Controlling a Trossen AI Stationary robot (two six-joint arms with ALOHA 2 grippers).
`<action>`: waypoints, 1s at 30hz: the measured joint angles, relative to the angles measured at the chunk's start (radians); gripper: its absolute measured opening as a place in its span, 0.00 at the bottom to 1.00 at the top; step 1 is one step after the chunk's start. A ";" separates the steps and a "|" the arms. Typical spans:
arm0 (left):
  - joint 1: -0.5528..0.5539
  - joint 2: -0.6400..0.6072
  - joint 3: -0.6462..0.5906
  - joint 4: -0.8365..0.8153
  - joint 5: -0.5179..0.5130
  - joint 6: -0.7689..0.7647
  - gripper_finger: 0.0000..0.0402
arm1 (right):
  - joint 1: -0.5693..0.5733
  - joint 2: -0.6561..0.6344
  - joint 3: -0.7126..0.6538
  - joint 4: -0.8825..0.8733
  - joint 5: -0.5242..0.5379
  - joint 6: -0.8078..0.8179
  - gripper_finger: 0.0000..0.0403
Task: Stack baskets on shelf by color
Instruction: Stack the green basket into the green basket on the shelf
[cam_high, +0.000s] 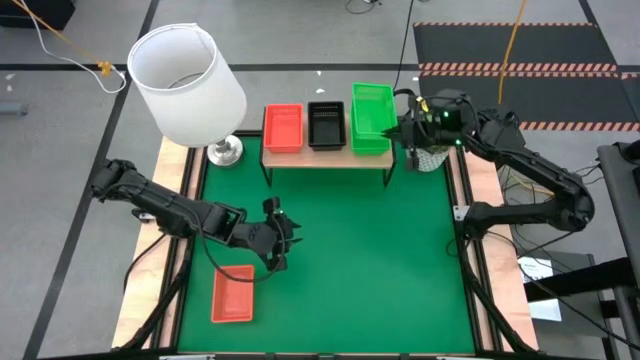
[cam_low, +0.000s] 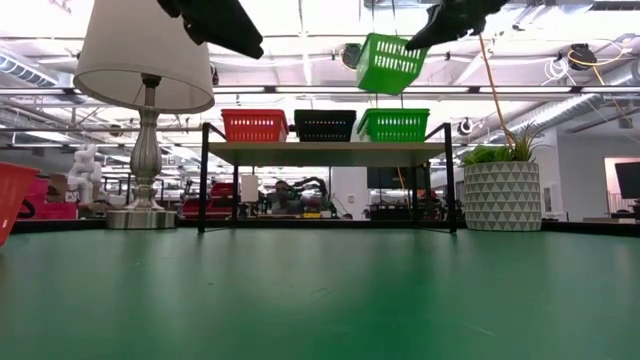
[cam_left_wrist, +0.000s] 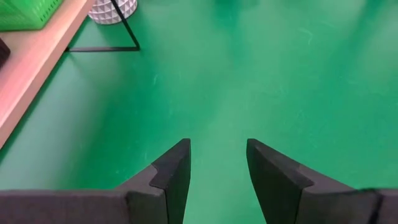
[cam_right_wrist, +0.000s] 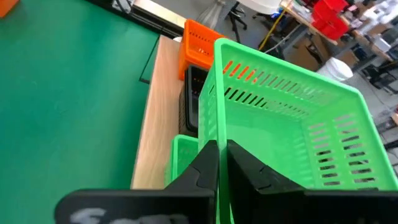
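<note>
My right gripper is shut on a green basket, which hangs tilted in the air over the green basket at the right end of the shelf. A red basket and a black basket also sit on the wooden shelf top. One more red basket lies flat on the table near the left front. My left gripper hovers open over the green mat, just beyond that red basket, and touches nothing. My right gripper pinches the rim of one side wall of the green basket close to a corner, one finger inside and one outside. The fingers come roughly level from the table's right. The basket is lifted clear and tilted above the shelf.
A lamp with a white shade stands at the far left beside the shelf. A potted plant in a patterned white pot stands at the far right, just under my right arm. The green mat spreads before the shelf.
</note>
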 joint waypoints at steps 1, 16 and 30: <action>0.000 0.004 0.000 0.006 0.000 0.000 0.39 | -0.013 0.007 0.000 0.000 -0.015 -0.008 0.02; 0.000 0.029 -0.001 0.015 0.019 0.016 0.39 | -0.111 0.111 0.000 -0.006 -0.092 -0.002 0.02; 0.005 0.036 -0.001 0.015 0.027 0.021 0.39 | -0.115 0.124 -0.082 0.052 -0.061 0.018 0.02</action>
